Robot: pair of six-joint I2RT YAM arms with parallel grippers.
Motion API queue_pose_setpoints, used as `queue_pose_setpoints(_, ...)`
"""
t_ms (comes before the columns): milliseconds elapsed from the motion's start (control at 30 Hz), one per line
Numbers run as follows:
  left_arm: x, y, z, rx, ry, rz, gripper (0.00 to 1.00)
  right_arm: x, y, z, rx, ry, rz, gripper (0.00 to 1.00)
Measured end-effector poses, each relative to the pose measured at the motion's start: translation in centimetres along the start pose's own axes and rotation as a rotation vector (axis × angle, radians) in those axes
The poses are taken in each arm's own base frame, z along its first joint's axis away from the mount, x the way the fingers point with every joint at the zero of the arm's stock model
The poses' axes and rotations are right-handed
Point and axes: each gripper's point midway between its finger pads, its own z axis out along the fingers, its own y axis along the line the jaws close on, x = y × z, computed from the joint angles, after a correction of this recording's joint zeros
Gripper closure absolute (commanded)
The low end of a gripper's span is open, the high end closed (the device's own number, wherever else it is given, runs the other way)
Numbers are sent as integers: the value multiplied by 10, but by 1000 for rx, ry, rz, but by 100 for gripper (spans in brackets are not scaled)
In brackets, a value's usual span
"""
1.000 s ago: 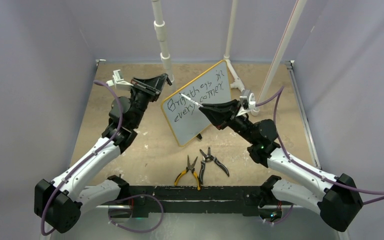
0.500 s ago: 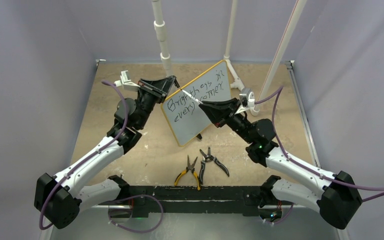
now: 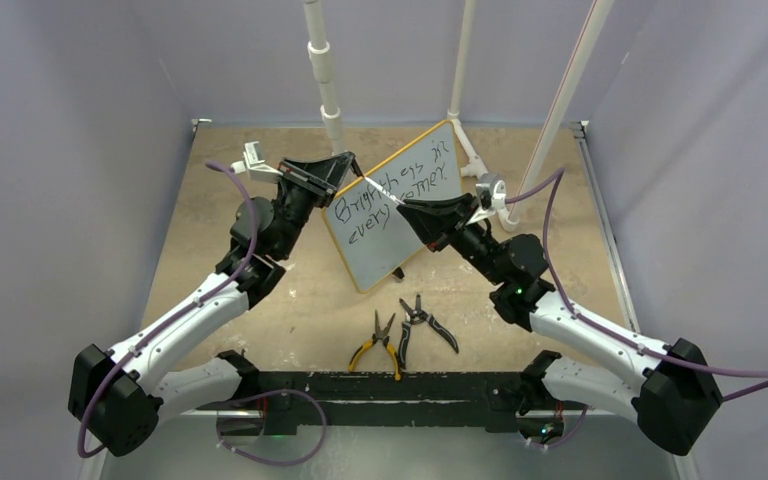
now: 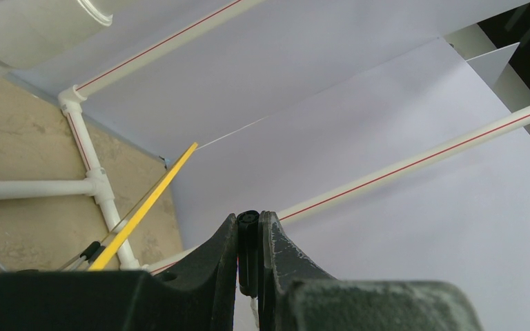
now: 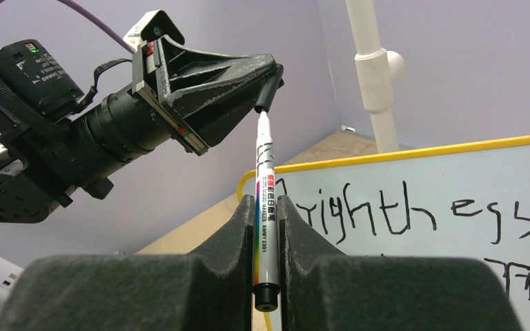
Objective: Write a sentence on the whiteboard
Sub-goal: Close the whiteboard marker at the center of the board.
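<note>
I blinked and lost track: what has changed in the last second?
The left pincer, shut on the black cap, swung across until the cap reached the tip of the marker; the right pincer, gripping it, shifted slightly. The whiteboard, the sentence and the two pliers stayed put.

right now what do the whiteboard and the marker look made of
Whiteboard: smooth white face, probably coated board, since ink sits cleanly on it; thin yellow rim looks like plastic. Marker: slim white barrel with printed label, likely plastic; the black cap looks plastic too.
</note>
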Motion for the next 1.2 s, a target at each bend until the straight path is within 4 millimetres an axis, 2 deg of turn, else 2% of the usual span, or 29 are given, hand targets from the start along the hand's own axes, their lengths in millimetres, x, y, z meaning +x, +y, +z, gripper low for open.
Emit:
queue_pose_setpoints(267, 0, 1, 0, -3, 0, 1, 100, 5, -2, 1, 7, 17, 4, 100)
queue_pose_setpoints(1200, 2, 3, 1, -11, -5, 1, 100, 4, -5, 2, 30, 11, 13, 100)
